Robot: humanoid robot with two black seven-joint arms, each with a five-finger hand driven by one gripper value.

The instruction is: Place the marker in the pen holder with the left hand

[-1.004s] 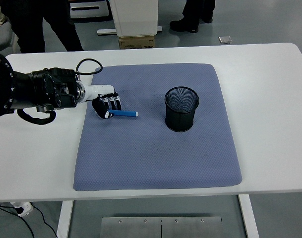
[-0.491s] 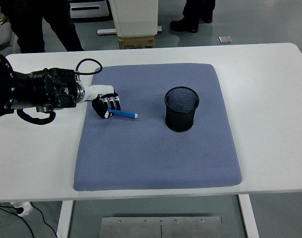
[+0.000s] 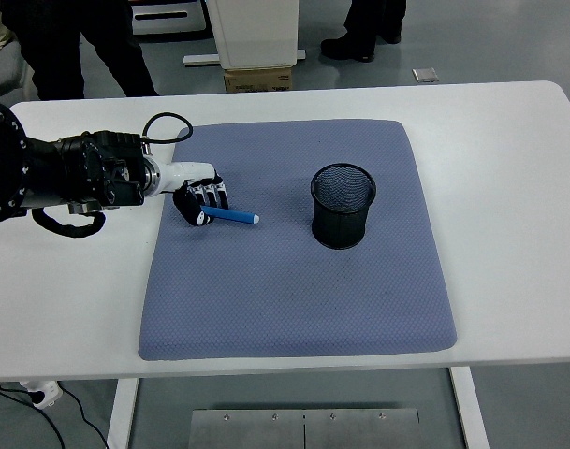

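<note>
A blue marker (image 3: 234, 216) lies roughly level over the left part of the blue-grey mat (image 3: 294, 281), its tip pointing right toward the black mesh pen holder (image 3: 343, 206). My left hand (image 3: 200, 201) has its fingers curled around the marker's left end. The holder stands upright near the mat's middle right, well apart from the marker. My left arm (image 3: 69, 173) comes in from the left edge. The right arm is out of view.
The mat lies on a white table (image 3: 509, 187). A black cable (image 3: 163, 122) loops above my left wrist. Beyond the far edge stand people's legs (image 3: 88, 47), a white machine base (image 3: 256, 37) and a cardboard box (image 3: 258, 79).
My left hand and the marker have barely moved; the grasp looks the same.
</note>
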